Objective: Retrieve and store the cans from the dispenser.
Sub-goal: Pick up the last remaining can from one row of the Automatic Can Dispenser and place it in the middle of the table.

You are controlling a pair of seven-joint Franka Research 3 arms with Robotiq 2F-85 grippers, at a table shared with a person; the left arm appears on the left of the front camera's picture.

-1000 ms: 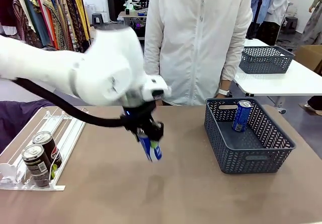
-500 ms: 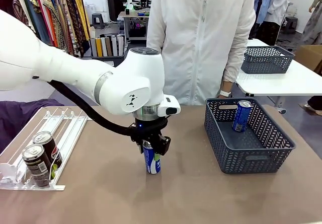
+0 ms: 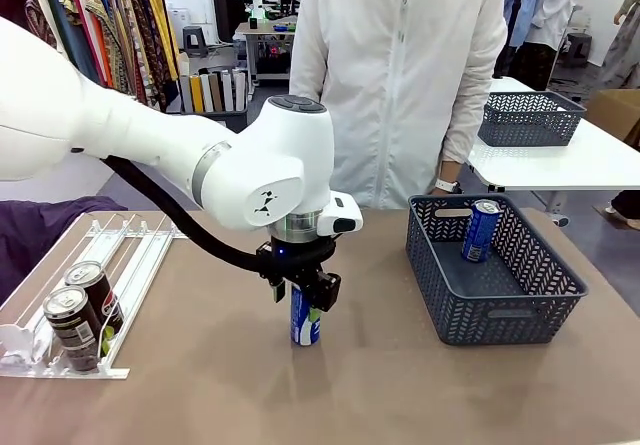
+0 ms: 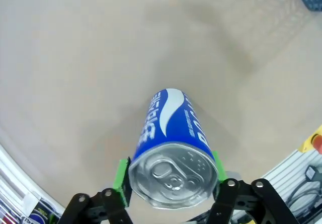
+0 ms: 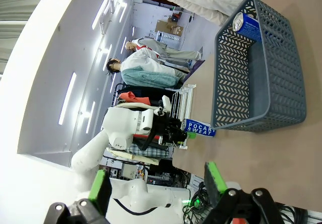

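Moved since a second ago: left gripper [image 3: 305,300] has set one blue can [image 3: 305,327] upright at table [image 3: 200,395] centre.

Front view: you have two blue cans, the second blue can [image 3: 481,230] in the right basket [image 3: 500,323], and two dark cans [image 3: 75,327] at the near end of the dispenser [image 3: 140,255], far left. Bare table surrounds the centre can.

Left wrist view: pads [image 4: 121,176] flank the can top; whether they grip it or stand off, you cannot tell.

Right wrist view: right gripper [image 5: 157,183] spread, empty.

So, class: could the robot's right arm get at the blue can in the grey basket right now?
Probably yes: the basket is open-topped, nothing covers the can leaning on its far wall, and the right gripper is open and empty.
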